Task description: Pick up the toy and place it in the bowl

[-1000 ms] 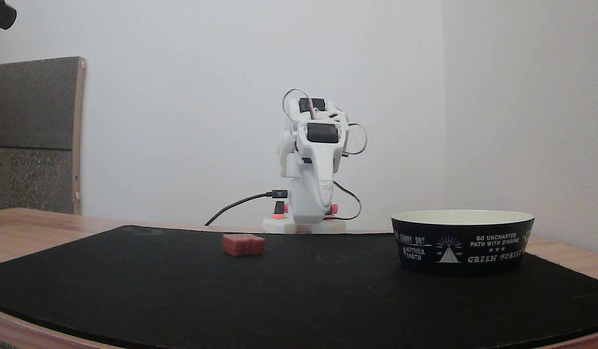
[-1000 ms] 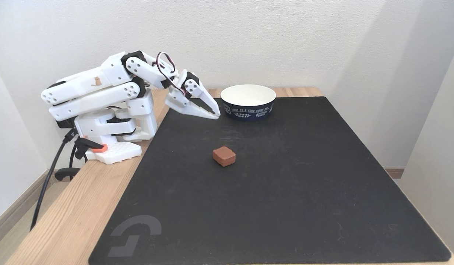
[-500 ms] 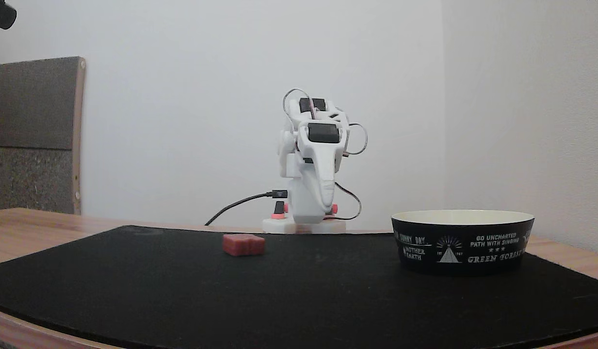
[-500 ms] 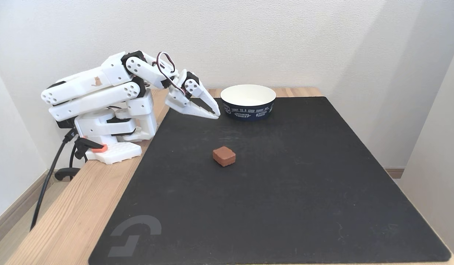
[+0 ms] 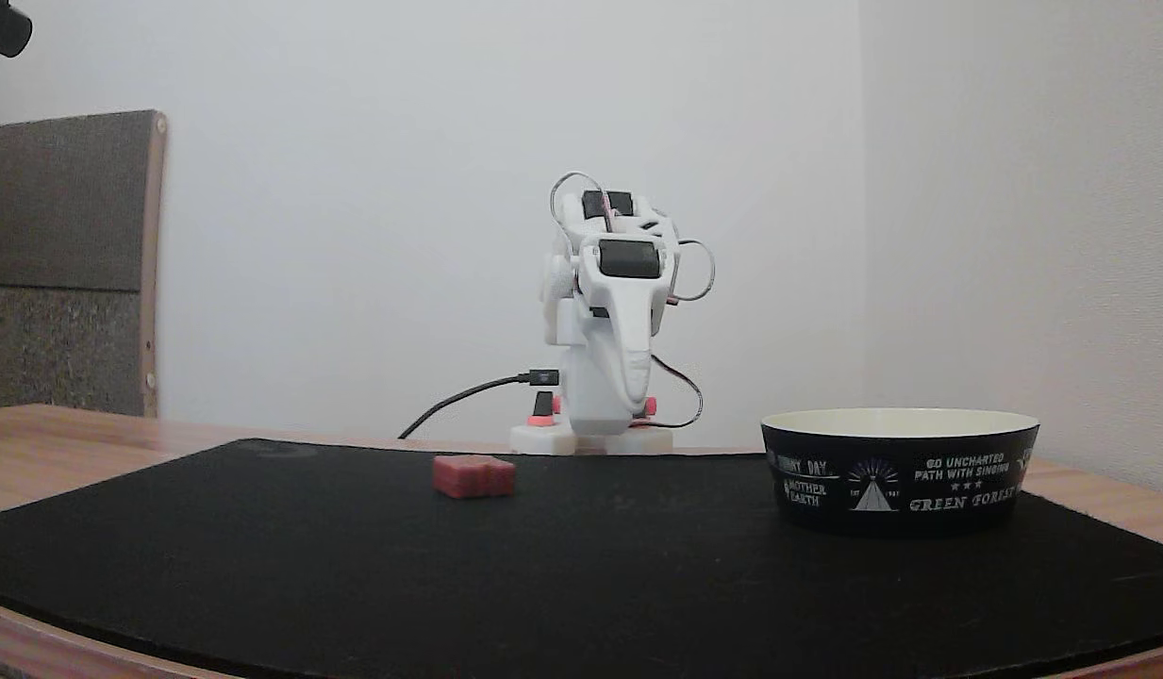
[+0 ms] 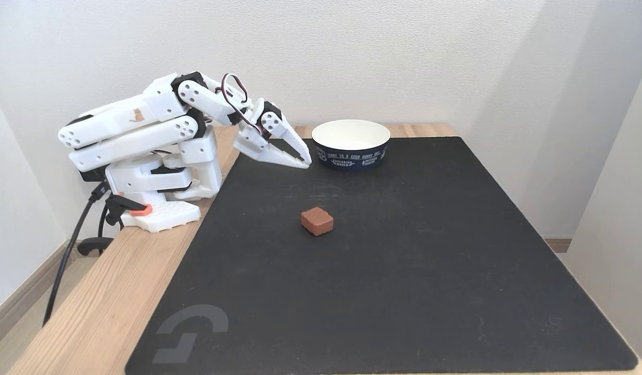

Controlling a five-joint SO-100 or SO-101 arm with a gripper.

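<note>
A: Toy [image 6: 317, 221] first. Where is it?

B: It sits on the black mat [image 6: 404, 271], out in the open, all by itself. Nothing is touching it.

A: And the tool [image 6: 306, 163]?

B: It hangs low over the mat's far edge, just beside the bowl [image 6: 351, 154]. Its two tips meet at the end, so it looks closed. It has nothing in it. The arm [image 6: 138, 130] is folded up by its base.

A: So how much of the job is done?

B: None, I think. The toy is not picked up yet. The tool must open, go to the toy, grab it, and carry it to the bowl.

A: What is in the bowl?

B: In a fixed view from high up, the cream inside looks bare. In a fixed view from low down, the bowl [image 5: 900, 470] hides its inside behind its black wall.

A: Are the toy and bowl close?

B: No, they are well apart on the mat.
</note>
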